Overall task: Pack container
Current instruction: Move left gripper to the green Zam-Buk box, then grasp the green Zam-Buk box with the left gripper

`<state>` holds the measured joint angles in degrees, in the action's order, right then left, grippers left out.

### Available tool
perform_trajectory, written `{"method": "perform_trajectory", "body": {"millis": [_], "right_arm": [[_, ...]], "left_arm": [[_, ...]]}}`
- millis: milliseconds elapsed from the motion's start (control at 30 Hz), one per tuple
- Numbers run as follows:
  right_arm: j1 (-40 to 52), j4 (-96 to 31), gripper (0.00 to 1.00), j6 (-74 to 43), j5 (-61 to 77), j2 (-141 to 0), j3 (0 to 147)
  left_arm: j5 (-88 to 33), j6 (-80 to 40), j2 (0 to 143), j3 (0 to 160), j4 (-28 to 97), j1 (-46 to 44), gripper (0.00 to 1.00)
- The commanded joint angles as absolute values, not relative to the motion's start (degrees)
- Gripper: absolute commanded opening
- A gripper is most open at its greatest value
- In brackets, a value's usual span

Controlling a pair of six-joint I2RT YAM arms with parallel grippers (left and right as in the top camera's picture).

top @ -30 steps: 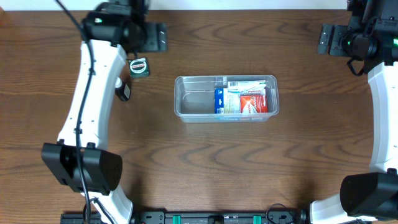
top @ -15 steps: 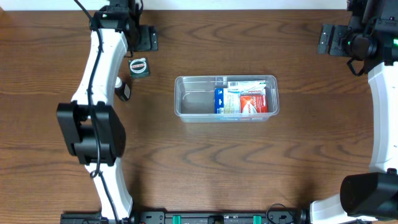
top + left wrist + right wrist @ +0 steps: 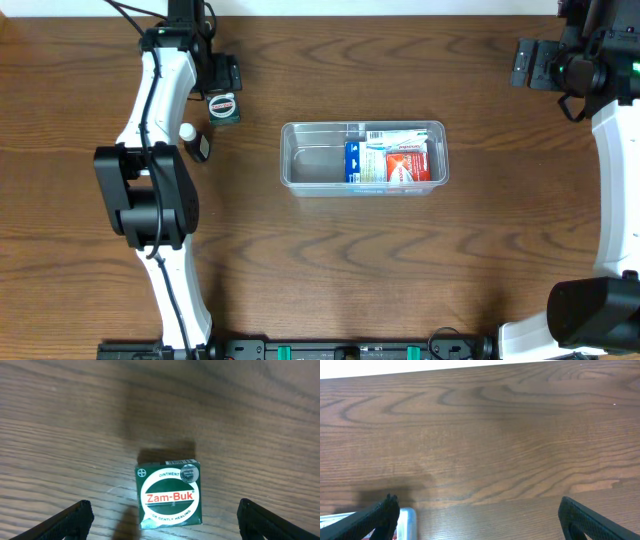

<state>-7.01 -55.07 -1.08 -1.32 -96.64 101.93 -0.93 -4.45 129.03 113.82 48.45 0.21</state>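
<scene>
Overhead, the container [image 3: 310, 165] sits mid-table, its right half already packed, and the left gripper [image 3: 222, 75] hovers by the green ointment box [image 3: 224, 106]. The left wrist view shows jaws wide, straddling that box: probably a pick approach, needing descent and closing. In the right wrist view the right gripper [image 3: 477, 504] is wide and empty.

White links [image 3: 150, 110], black joints [image 3: 148, 190], black cables [image 3: 128, 9]

Left wrist: frame bottom is cropping the left gripper [image 3: 164, 520], only tips showing in the lower corners. Right wrist: container [image 3: 408, 519] is getting cut off lower left, just one corner showing. Overhead: print on the boxes [image 3: 396, 160] and small bottle [image 3: 190, 135] is reading too small, blurring out.
</scene>
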Motion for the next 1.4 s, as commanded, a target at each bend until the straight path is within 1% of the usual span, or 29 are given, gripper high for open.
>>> {"method": "perform_trajectory", "body": {"millis": [0,600,800,1033,1367], "right_arm": [[-7.22,-55.11,0.99,-1.89,-1.69,-96.75,102.19],[-7.22,-55.11,0.99,-1.89,-1.69,-96.75,102.19],[-7.22,-55.11,0.99,-1.89,-1.69,-96.75,102.19],[-7.22,-55.11,0.99,-1.89,-1.69,-96.75,102.19],[-7.22,-55.11,0.99,-1.89,-1.69,-96.75,102.19]], "left_arm": [[-0.86,-4.32,130.54,114.37,48.93,0.03,0.93],[-1.06,-4.43,133.34,114.34,49.12,-0.78,0.93],[-1.04,-11.75,134.76,114.32,48.58,-0.91,0.93],[-1.04,-12.19,137.56,114.28,49.21,-0.99,0.93],[-1.04,-14.55,137.73,114.24,48.99,-0.99,0.93]]}}
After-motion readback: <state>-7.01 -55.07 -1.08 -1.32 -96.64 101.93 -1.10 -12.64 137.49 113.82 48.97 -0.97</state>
